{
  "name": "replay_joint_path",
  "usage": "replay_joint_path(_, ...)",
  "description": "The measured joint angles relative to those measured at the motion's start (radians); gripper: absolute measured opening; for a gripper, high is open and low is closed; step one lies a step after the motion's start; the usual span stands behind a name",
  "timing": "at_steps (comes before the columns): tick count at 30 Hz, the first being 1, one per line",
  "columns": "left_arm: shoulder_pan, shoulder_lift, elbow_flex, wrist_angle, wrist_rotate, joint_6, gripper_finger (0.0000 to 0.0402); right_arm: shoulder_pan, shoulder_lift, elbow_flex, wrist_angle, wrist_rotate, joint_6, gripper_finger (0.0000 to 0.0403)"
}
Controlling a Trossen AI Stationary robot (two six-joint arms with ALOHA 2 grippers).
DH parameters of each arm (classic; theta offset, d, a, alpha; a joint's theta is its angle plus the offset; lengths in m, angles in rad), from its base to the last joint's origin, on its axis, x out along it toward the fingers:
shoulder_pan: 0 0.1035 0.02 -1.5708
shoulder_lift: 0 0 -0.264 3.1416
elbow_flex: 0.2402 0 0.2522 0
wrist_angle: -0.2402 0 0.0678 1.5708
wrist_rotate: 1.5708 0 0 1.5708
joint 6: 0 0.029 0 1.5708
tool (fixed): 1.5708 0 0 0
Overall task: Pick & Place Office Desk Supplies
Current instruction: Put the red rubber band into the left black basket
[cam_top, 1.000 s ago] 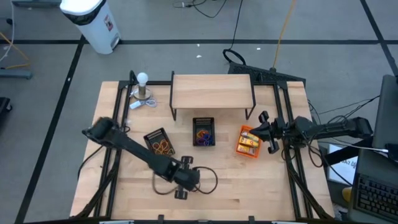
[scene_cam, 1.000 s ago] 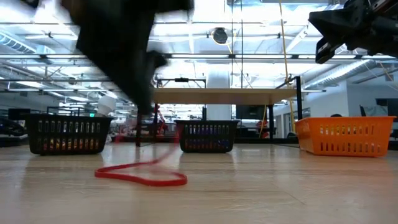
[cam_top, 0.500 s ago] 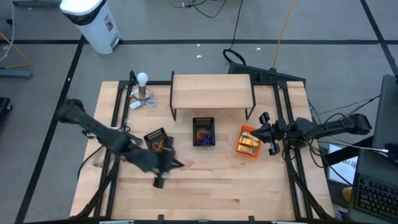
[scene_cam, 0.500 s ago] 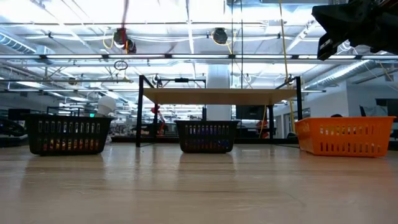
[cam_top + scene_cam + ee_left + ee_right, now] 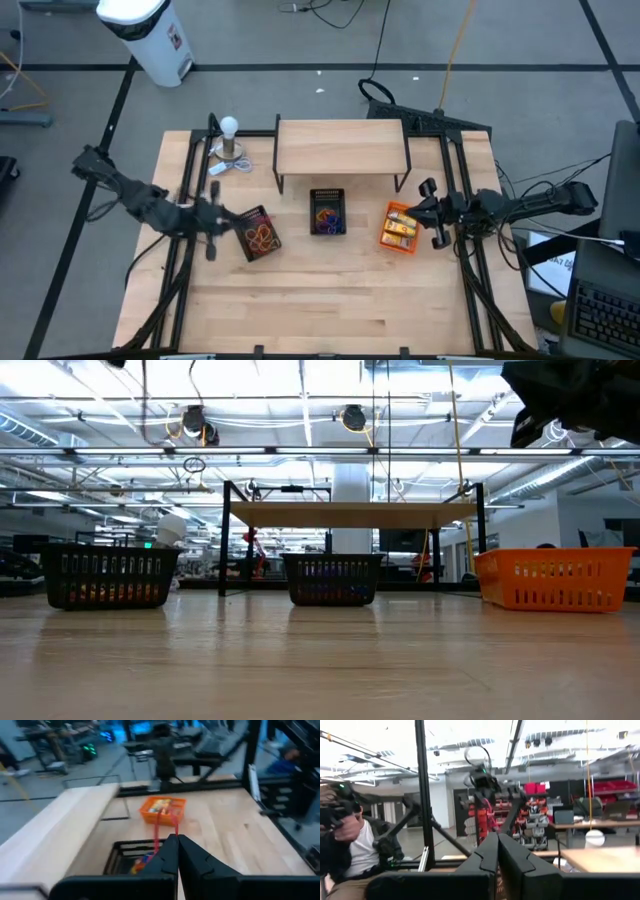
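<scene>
Across the wooden counter point(image 5: 330, 300) stand three bins in a row before a low wooden shelf point(image 5: 340, 147): the left black mesh bin point(image 5: 258, 233) of rubber bands point(image 5: 262, 238), the middle black mesh bin point(image 5: 327, 211), and the orange bin point(image 5: 400, 228) of yellow packets point(image 5: 400, 232).

Beside the left bin, raised off the counter, the left gripper point(image 5: 212, 217) is pinched shut on a red rubber band point(image 5: 157, 827), which hangs from its tips in the left wrist view.

By my reading this is the carry step. Next, the band needs bringing over the left bin's opening, then the fingers parting so it drops inside.

Close beside the orange bin, the right gripper point(image 5: 430, 213) waits, fingers together and empty.
</scene>
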Motion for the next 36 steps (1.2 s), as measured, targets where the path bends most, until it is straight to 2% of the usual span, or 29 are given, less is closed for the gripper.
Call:
replay_joint_path(8,0.0,-0.293,-0.194,-0.002,-0.012,0.024,0.0,0.0,0.0,0.0,0.049,0.003,-0.053,0.0004)
replay_joint_path(20,0.0,-0.575,-0.279,-0.057,0.002,0.119,0.0,0.005,0.033,0.0,0.011,0.002,-0.077,0.0004)
replay_joint_path(26,0.0,-0.637,-0.322,-0.017,-0.007,0.122,0.0,0.005,0.047,0.0,0.011,0.002,-0.09,0.0004)
replay_joint_path(32,0.0,-0.632,-0.389,0.146,-0.005,0.147,0.0,0.005,0.047,0.0,0.012,0.002,-0.108,0.0004)
replay_joint_path(36,0.0,-0.628,-0.481,0.255,-0.005,0.184,0.0,0.005,0.047,0.0,0.019,0.001,-0.109,0.0004)
